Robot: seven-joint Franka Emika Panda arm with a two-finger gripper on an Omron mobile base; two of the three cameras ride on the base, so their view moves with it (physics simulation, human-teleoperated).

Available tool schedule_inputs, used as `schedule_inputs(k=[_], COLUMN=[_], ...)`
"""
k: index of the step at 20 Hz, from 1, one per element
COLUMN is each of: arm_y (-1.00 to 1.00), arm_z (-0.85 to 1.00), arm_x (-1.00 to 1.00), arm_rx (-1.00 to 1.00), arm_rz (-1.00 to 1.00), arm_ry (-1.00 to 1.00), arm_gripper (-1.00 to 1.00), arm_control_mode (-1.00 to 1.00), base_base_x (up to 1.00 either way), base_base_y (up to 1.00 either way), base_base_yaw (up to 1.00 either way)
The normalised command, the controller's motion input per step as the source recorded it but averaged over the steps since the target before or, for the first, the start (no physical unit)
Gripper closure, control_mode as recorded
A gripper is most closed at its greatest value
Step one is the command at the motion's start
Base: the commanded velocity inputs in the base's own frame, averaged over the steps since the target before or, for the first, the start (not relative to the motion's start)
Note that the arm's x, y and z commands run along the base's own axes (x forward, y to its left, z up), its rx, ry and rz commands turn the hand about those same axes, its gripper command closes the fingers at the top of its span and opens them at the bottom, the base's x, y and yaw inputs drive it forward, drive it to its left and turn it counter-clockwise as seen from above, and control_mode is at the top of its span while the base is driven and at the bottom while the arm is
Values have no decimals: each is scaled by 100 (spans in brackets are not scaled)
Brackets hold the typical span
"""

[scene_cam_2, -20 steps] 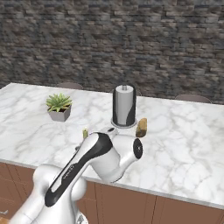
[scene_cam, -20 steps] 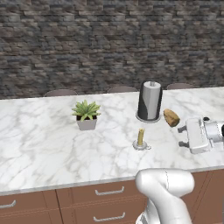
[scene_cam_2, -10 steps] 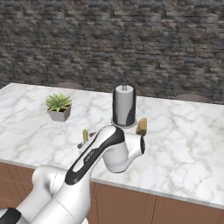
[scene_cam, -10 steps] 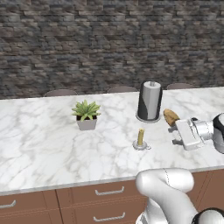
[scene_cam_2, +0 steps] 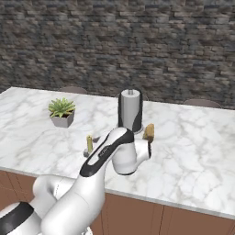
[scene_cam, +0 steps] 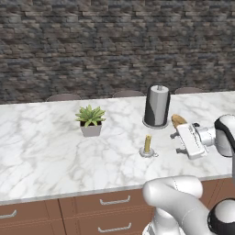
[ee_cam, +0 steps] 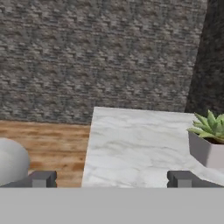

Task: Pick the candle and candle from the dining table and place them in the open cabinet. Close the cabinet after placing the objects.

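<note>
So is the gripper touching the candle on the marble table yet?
Apart. The left base view shows bare marble between the open gripper and the candle.

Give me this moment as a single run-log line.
gripper: open, empty, level over table | candle: upright on table, left of gripper, ungrasped | bread: behind gripper | stage: approaching candle

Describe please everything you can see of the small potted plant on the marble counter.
The potted plant is a spiky green succulent in a small grey pot with sloping sides. It stands upright on the marble counter, left of the paper towel stand and behind the candle. Nothing touches it but the counter. The hand view shows its left-hand part too.
</note>
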Motion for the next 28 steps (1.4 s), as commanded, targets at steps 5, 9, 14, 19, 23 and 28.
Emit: schedule_inputs(k=[5,9,14,19,23,28], arm_y=[14,12,10,2,0,0], arm_z=[-21,-25,-23,-12,-10,-8], arm_x=[24,18,13,20,22,23], arm_rx=[-2,-3,-2,0,0,0], arm_rz=[0,0,0,0,0,0], arm_ry=[-17,-14,-14,-3,0,2], arm_gripper=[-100,-100,-100,-100,-100,-100], arm_control_mode=[-100,-100,-100,-100,-100,-100], base_base_x=[0,0,0,0,0,0], base_base_y=[0,0,0,0,0,0], base_base_yaw=[0,0,0,0,0,0])
